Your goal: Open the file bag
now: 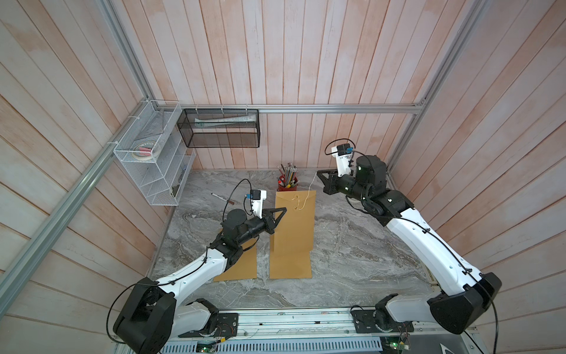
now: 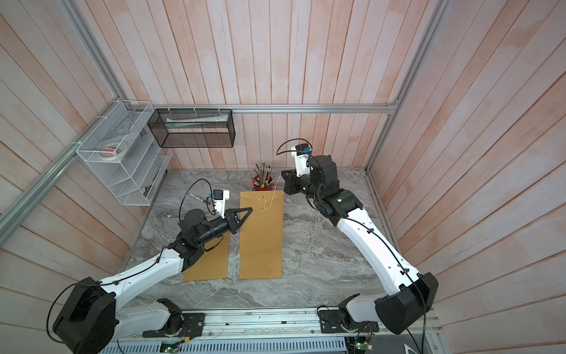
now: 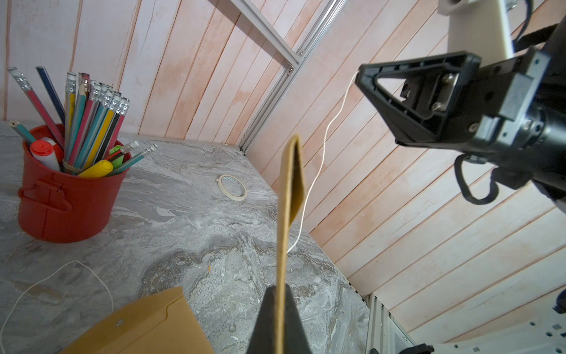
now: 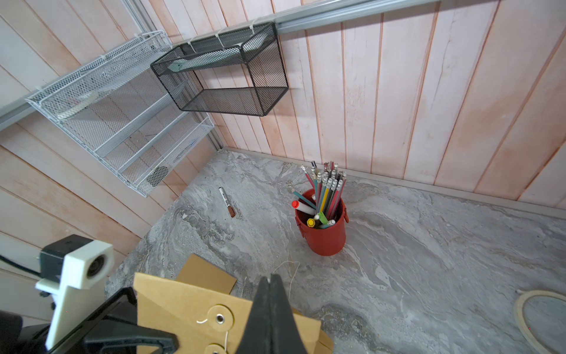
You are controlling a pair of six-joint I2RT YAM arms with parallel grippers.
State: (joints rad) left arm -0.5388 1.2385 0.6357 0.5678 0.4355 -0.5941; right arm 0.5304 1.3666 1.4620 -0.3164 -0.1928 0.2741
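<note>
The file bag [image 1: 294, 236] [image 2: 260, 239], a long brown envelope with two round string buttons, is held up over mid-table, flap end toward the back wall. My left gripper [image 1: 284, 210] [image 2: 250, 209] [image 3: 278, 289] is shut on the bag's left edge near the flap; the left wrist view shows that brown card [image 3: 288, 199] edge-on between the jaws. My right gripper [image 1: 318, 172] [image 2: 282, 172] [image 4: 272, 279] hangs above the table behind the bag's right corner, shut on the white string [image 1: 309, 190] [image 3: 321, 153]. The string runs down slack to the buttons [image 4: 219, 318].
A second brown envelope [image 1: 239, 263] lies under my left arm. A red pen cup [image 1: 287, 183] [image 4: 321, 230] stands just behind the bag. A marker [image 1: 222, 198] lies back left, a tape roll [image 3: 232, 187] back right. White [image 1: 150, 153] and black [image 1: 220, 128] wire racks hang on the walls.
</note>
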